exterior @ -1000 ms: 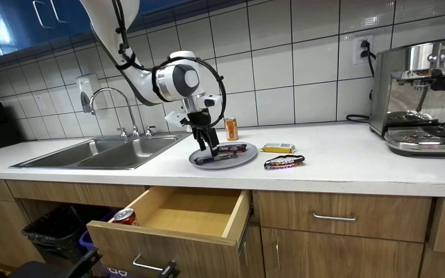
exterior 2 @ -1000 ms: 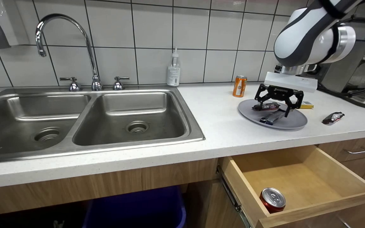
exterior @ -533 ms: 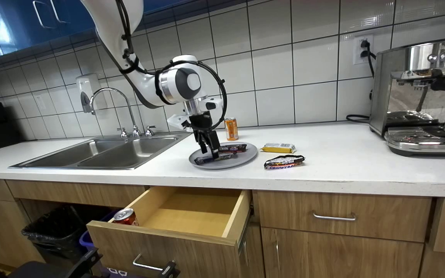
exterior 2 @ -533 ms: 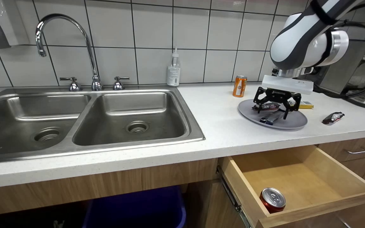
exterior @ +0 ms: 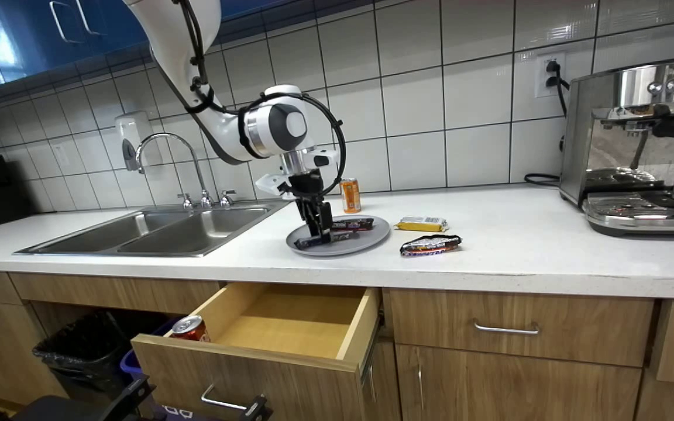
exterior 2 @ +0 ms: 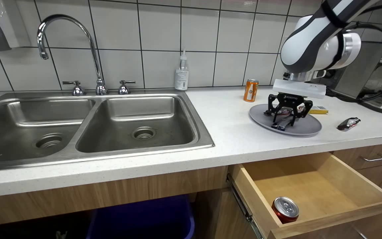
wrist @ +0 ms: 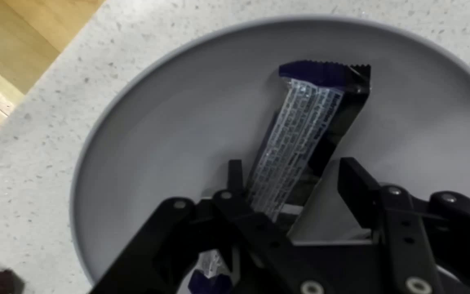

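Observation:
A dark purple wrapped bar (wrist: 300, 130) with white fine print lies on a round grey plate (wrist: 169, 122). The bar also shows in both exterior views (exterior: 306, 242) (exterior 2: 277, 127), partly hidden by the fingers. My gripper (wrist: 291, 163) is low over the plate, with its fingers on either side of the bar. The gripper shows in both exterior views too (exterior: 320, 237) (exterior 2: 283, 124). The left finger in the wrist view is close beside the bar. A gap shows between the bar and the right finger. A dark red wrapped bar (exterior: 357, 224) lies behind, on the same plate.
A yellow packet (exterior: 422, 224) and a black wrapped bar (exterior: 430, 245) lie beside the plate. An orange can (exterior 2: 251, 90) stands behind it. The drawer (exterior 2: 313, 186) below is open, with a red can (exterior 2: 285, 209) inside. A sink (exterior 2: 144, 122) and an espresso machine (exterior: 641, 134) flank the area.
My gripper has come down slightly onto the plate around the purple bar. Its fingers have drawn closer together in the last half second. The bars and plate have not visibly moved.

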Action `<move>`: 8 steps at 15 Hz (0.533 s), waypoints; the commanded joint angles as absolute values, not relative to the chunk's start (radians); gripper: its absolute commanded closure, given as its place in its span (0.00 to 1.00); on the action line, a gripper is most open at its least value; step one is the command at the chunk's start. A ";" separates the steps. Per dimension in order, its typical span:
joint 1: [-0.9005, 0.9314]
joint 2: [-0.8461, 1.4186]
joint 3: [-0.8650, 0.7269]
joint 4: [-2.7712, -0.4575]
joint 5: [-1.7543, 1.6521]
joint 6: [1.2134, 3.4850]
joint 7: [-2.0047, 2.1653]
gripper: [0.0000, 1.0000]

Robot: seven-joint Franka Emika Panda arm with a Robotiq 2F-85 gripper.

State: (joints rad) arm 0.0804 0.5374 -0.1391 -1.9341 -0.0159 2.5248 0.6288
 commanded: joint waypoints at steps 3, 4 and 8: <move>0.092 0.551 -0.145 -1.894 -0.002 2.478 0.640 0.84; 0.089 0.542 -0.141 -1.901 0.003 2.481 0.634 0.90; 0.081 0.501 -0.129 -1.937 0.018 2.502 0.614 0.92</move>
State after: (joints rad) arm 0.0817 0.5416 -0.1375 -1.9224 -0.0107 2.5188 0.6288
